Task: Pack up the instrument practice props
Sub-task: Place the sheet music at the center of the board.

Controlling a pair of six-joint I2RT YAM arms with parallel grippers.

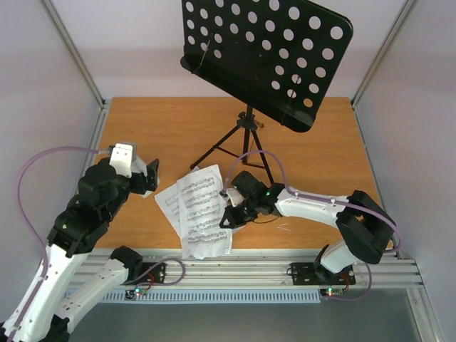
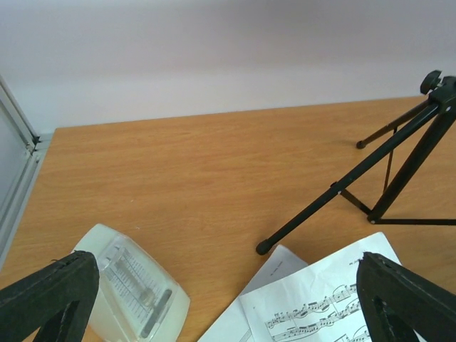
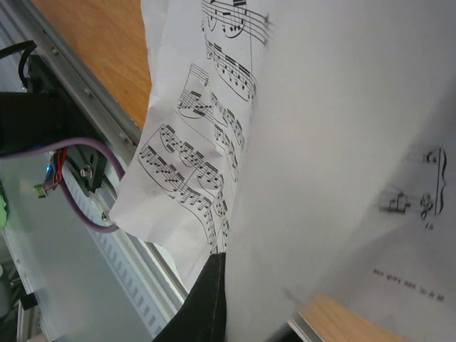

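The white sheet-music pages [image 1: 199, 210] lie fanned out at the table's near edge, overhanging it. My right gripper [image 1: 231, 210] is shut on their right edge; in the right wrist view one black finger [image 3: 206, 306] presses a page [image 3: 320, 142] that hides the other finger. The white metronome with clear cover [image 2: 132, 288] lies on its side just inside my left finger [image 2: 43, 299]. My left gripper [image 2: 228, 299] is open and empty, high over the table left of the pages [image 2: 320, 299]. The black music stand [image 1: 267, 50] stands at the back on its tripod [image 1: 246, 135].
A tripod leg's foot [image 2: 263, 247] rests just beyond the pages. A metal rail [image 1: 249, 271] runs along the near edge, with cables and arm bases. Frame posts [image 1: 71, 50] stand at the back corners. The table edge [image 2: 21, 185] is on the left.
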